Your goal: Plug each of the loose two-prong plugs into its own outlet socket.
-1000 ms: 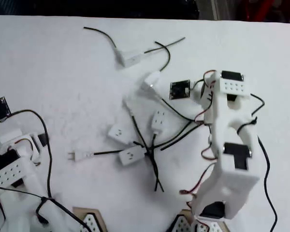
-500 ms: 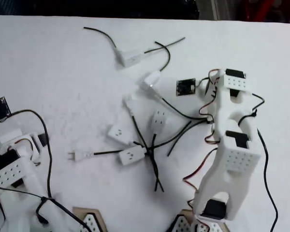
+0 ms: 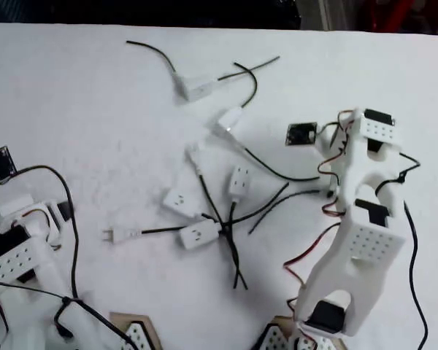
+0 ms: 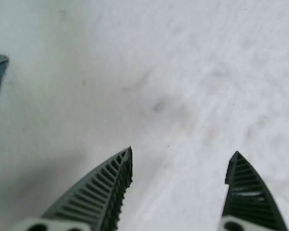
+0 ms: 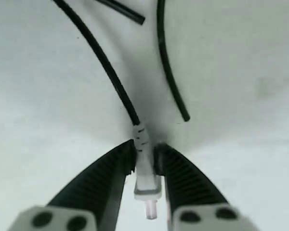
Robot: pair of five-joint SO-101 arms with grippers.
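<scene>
My right gripper (image 5: 144, 147) is shut on a small white plug (image 5: 147, 180), whose black cord (image 5: 101, 62) runs away across the table. In the high view the right arm (image 3: 358, 197) stands at the right and covers that plug. Three white outlet sockets (image 3: 181, 200) (image 3: 201, 235) (image 3: 239, 182) lie in a cluster at the centre, and two more lie farther back. A loose two-prong plug (image 3: 120, 235) lies left of the cluster, and another white plug (image 3: 230, 119) behind it. My left gripper (image 4: 183, 153) is open over bare table, with its arm (image 3: 14, 255) at the lower left.
Black cords (image 3: 230, 248) cross among the sockets and trail toward the right arm. Two loose cord ends (image 5: 185, 117) (image 5: 139, 19) lie just beyond the right gripper. Wooden-edged mounts (image 3: 135, 332) sit at the front edge. Bare table surface (image 3: 73, 109) spreads across the back left.
The right arm has swung to the right, away from the socket cluster, pulling its cord along. The left arm has not moved.
</scene>
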